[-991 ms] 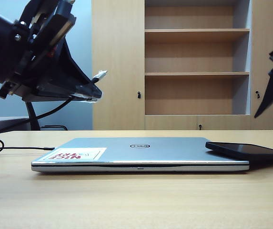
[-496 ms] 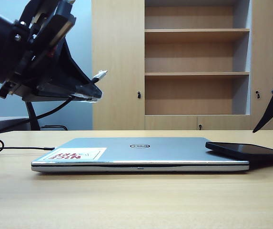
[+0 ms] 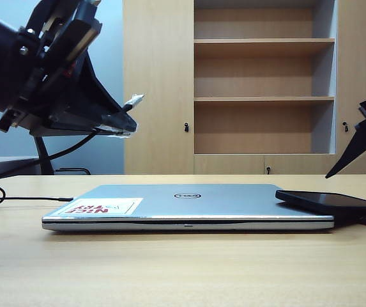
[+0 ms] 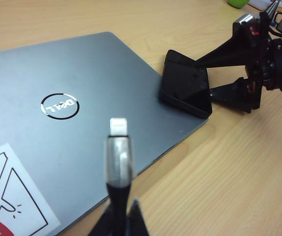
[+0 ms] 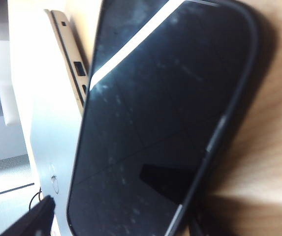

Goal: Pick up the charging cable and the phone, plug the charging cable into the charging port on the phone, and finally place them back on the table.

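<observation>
Left gripper [image 3: 115, 125]: raised over laptop [image 3: 189, 204], clamped on charging cable [image 4: 118, 162]; plug points toward phone [image 4: 186, 83].
Right gripper [image 4: 224, 73]: jaws spread around phone's far end.
Phone: tilted, one end on laptop corner, other on table [image 3: 170, 268].

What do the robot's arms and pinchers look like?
Both are black. The left gripper ends in long pointed fingers on a chunky black wrist with a tiny green light. The right gripper has thin pointed fingers, plus red and silver bits on its body.
</observation>
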Controlling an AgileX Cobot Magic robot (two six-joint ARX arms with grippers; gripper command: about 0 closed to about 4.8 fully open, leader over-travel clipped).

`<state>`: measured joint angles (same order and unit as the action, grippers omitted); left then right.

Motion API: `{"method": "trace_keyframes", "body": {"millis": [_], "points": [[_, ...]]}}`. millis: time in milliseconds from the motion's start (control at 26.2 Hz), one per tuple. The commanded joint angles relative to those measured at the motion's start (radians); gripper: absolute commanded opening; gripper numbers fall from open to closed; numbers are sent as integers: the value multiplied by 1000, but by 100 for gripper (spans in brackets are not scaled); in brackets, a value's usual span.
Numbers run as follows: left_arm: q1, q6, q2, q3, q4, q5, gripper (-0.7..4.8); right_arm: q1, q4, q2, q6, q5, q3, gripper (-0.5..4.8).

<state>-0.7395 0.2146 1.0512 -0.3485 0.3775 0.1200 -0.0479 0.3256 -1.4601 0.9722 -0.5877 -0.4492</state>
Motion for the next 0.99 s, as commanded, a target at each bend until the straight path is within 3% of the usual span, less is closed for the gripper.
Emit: {"method": "trace_keyframes", "body": {"millis": [38,534,991], "points": [[-1,-5,-2,-2,12,1,-6,0,1,-12,0,10,2,369],[-1,-5,-2,-2,13,1,-6,3,69,-62,-1,50,2,363],[-1,-5,-2,-2,12,1,-6,71,118,-74,-1,58,2,359]]}}
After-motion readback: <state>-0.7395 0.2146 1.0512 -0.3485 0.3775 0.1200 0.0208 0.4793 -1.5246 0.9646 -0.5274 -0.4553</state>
